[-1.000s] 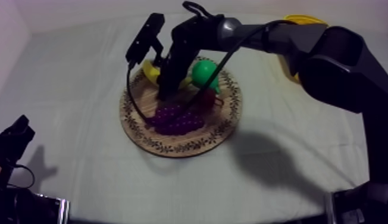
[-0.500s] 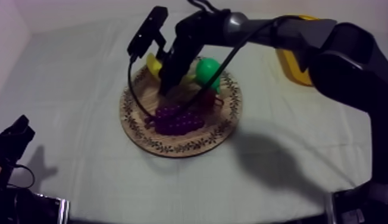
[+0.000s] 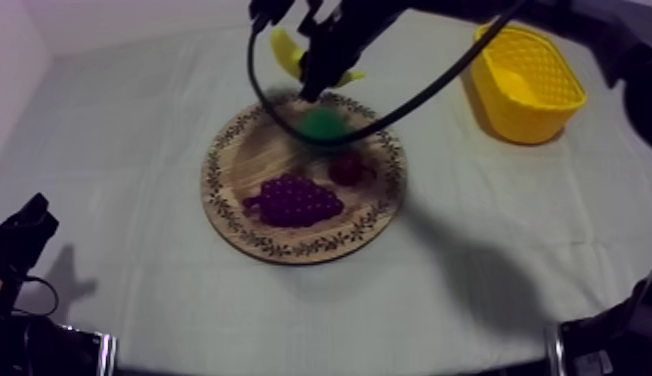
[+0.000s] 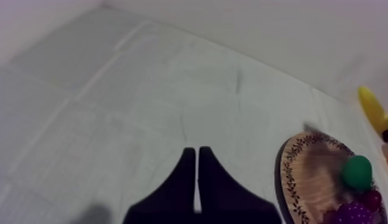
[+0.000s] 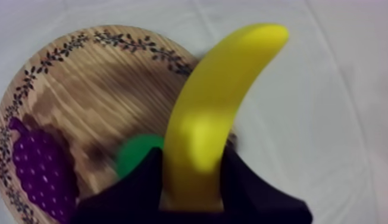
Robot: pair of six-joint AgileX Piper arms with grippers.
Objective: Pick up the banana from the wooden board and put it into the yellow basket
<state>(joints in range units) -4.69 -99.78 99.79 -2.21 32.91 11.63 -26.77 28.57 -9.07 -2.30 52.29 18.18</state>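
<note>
The banana (image 5: 215, 101) is off the table, clamped near its middle between the two black fingers of the right gripper (image 5: 193, 164). In the right wrist view its long axis runs away from the fingers toward 1 o'clock. It curves as it goes, and the free tip ends over the cloth just past the rim of the wooden board (image 5: 83, 83).

From the top, the same fruit lies across the gripper with its axis from about 10 o'clock to 4 o'clock. A yellow end shows on each side of the black fingers, in the air over the board's 12 o'clock rim.

The right wrist view gives the grip up close, with the pear (image 5: 138, 154) directly under the banana and the bunch of grapes (image 5: 41, 167) at the board's left side.

The top view adds the layout. The grapes lie near the board's centre toward 6 o'clock and the small red fruit (image 3: 347, 167) at 3 o'clock of them. The yellow basket (image 3: 527, 75) stands well apart at 2 o'clock of the board.

The left gripper (image 4: 196, 154) has its fingers pressed together into a narrow wedge, holding nothing, over bare cloth. The left wrist view also takes in the board's rim, the pear, the red fruit and one yellow end of the banana beyond.
</note>
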